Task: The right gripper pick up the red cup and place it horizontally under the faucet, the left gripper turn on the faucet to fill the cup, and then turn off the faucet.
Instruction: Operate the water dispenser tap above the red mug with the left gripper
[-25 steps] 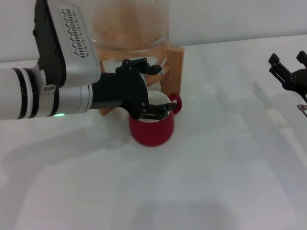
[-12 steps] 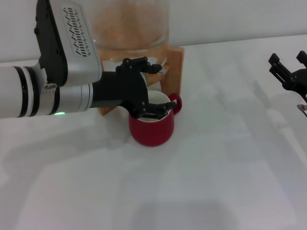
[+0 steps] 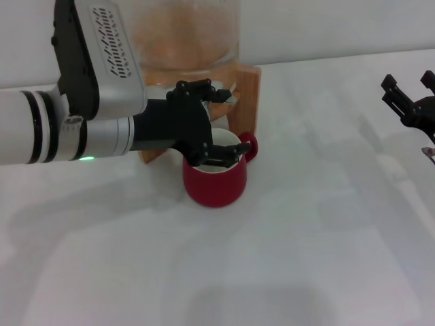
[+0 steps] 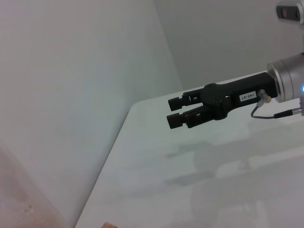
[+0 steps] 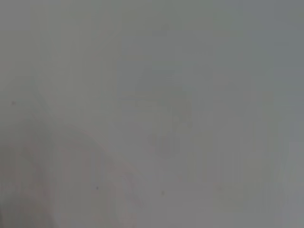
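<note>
The left gripper (image 3: 214, 125), its claw spread open around the faucet just above the cup (image 3: 215, 178), is at the valve-turning step, so next it likely must press the lever.

Label on the right gripper (image 4: 176, 110): a small white sticker is sitting on the black claw body in the left wrist view; its dark characters are showing upside down and are too small to read with certainty.

Left gripper (image 3: 212, 125) housing: only a pattern of slots is showing, no lettering.

Red cup (image 3: 215, 178): no print is showing.

Other surfaces: nothing readable is appearing.
</note>
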Robot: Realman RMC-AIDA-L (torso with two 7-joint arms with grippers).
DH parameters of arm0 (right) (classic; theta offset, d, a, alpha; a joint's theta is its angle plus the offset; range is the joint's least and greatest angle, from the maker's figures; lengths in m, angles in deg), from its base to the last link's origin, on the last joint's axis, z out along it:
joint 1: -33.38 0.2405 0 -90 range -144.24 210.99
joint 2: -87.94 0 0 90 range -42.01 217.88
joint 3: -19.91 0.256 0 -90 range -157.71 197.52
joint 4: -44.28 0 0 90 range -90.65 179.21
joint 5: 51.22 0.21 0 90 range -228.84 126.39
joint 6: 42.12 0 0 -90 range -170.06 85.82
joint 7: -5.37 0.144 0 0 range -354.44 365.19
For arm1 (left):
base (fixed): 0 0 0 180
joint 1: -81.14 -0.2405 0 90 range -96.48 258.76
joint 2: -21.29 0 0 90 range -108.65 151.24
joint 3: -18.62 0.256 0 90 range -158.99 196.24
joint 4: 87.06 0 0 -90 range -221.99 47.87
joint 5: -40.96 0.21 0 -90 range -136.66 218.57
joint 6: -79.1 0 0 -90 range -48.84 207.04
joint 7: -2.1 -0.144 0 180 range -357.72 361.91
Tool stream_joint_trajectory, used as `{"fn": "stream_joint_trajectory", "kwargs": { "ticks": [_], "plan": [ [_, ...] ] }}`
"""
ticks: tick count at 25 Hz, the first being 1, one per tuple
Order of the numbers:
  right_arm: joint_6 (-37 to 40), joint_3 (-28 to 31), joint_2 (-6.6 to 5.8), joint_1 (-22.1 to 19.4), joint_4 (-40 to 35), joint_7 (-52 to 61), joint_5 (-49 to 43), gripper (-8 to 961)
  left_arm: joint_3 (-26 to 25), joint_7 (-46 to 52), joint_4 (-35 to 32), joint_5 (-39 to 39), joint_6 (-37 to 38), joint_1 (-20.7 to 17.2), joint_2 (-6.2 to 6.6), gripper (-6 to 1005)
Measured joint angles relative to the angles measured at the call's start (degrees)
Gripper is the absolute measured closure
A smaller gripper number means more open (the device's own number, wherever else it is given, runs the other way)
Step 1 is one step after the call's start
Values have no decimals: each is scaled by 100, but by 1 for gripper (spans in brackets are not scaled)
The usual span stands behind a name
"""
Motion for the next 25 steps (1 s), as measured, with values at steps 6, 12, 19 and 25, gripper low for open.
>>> {"fn": "stream_joint_trajectory", "kwargs": {
  "ticks": [6,12,19,25],
  "plan": [
    [10,0,0,-9,3,0,0,108,68,13,0,0,3,15,-1,124],
    [15,0,0,-11,7,0,0,108,93,25,0,0,11,31,-7,124],
    [29,0,0,-11,11,0,0,108,102,45,0,-1,53,54,-9,124],
    [66,0,0,-18,23,0,0,108,101,46,0,-1,61,56,-9,124]
  ]
}}
